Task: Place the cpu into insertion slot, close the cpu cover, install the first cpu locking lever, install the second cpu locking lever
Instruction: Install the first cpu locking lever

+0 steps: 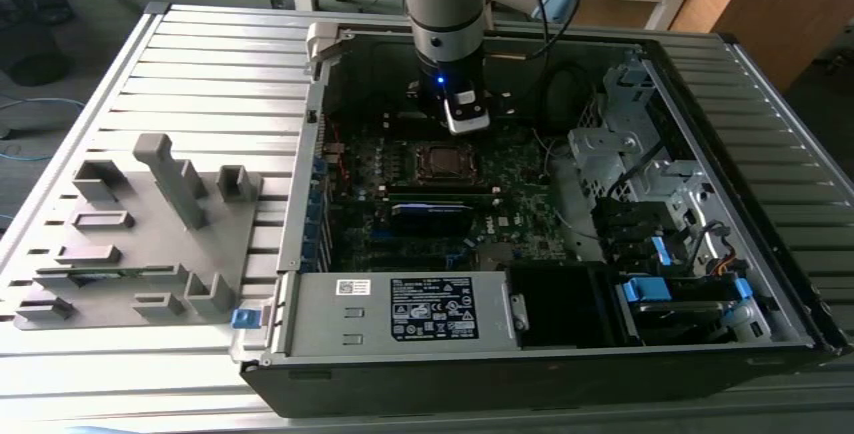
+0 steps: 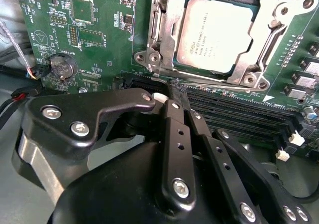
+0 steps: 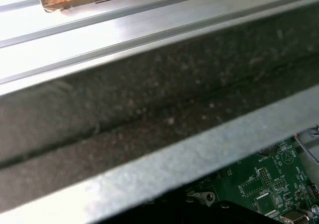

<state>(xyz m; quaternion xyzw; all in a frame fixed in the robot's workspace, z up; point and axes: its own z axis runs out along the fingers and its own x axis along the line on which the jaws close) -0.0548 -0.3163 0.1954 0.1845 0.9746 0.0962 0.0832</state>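
Cpu (image 2: 215, 34) lies flat in the slot (image 2: 147, 58) just beyond the fingertips, with the cover (image 2: 270, 16) down around its face. The fingers (image 2: 175, 129) are narrow, drawn together and holding nothing, their tips over the long black memory slots (image 2: 234, 115) beside the socket. In the exterior view the arm (image 1: 447, 4) reaches into the open case (image 1: 747, 84) on the table (image 1: 200, 64).
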